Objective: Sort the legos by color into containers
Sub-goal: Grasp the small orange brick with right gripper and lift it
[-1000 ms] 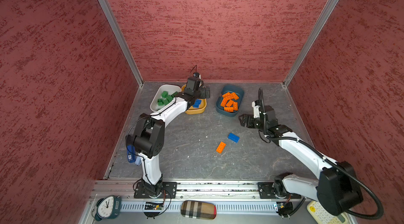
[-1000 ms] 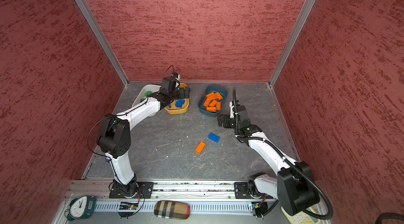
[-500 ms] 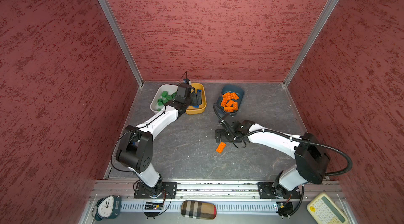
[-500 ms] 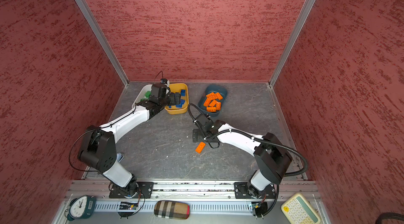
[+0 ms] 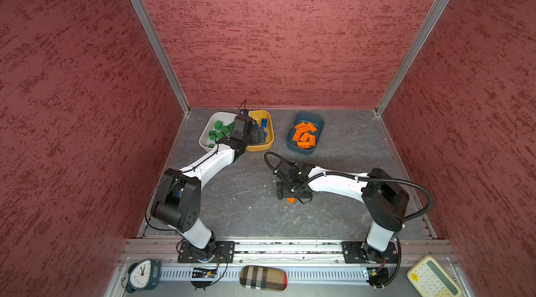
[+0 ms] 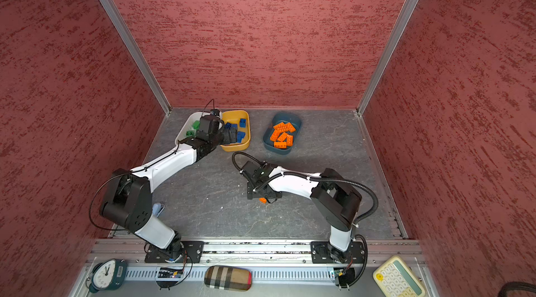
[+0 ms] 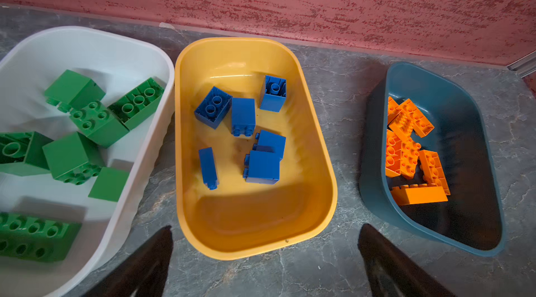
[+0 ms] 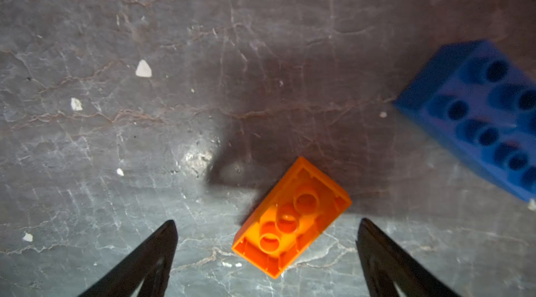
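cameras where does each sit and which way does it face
Top views: high at the front, looking down on the table; both arms show.
Left wrist: behind the open left gripper, facing white tub, yellow tub, teal tub; fingertips show.
Right wrist: over the open right gripper, facing down at orange brick; fingertips show.
Shared: tubs, in top and left wrist views.

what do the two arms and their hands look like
The left arm and right arm have white link shells with bulky black joint housings. The right carries a ribbed black hose, the left a thin black cable. The left hand and right hand are black, each with two tapered, pointed fingers.
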Tool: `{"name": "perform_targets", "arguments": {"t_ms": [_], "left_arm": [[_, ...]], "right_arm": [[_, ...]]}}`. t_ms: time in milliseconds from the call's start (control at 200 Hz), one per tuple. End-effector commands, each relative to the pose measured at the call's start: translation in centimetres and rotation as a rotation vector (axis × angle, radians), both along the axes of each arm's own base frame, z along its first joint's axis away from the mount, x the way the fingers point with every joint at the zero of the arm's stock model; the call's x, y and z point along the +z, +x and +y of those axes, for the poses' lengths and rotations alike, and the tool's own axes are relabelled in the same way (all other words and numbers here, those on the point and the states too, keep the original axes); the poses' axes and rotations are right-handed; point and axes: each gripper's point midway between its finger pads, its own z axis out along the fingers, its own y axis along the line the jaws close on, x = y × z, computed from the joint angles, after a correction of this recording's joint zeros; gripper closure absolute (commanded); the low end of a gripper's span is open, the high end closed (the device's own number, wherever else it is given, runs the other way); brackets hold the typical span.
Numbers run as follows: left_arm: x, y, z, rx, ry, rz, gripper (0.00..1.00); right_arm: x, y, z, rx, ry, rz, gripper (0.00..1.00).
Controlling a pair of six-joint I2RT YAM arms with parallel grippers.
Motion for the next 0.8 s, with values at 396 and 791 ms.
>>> {"name": "perform_targets", "arguments": {"t_ms": [396,791], "left_arm": [[1.3,0.7,1.9,0.037,0.007,-0.039,0.0],[1.3,0.1,2.0,0.045,-0.01,-0.033,0.0]], "right_arm": [[-2.2,0.2,-3.1,-0.117,-0.143,-0.035,0.23],[-2.1,-1.2,-3.7,-0.138,-0.061,-0.032,0.54]]}}
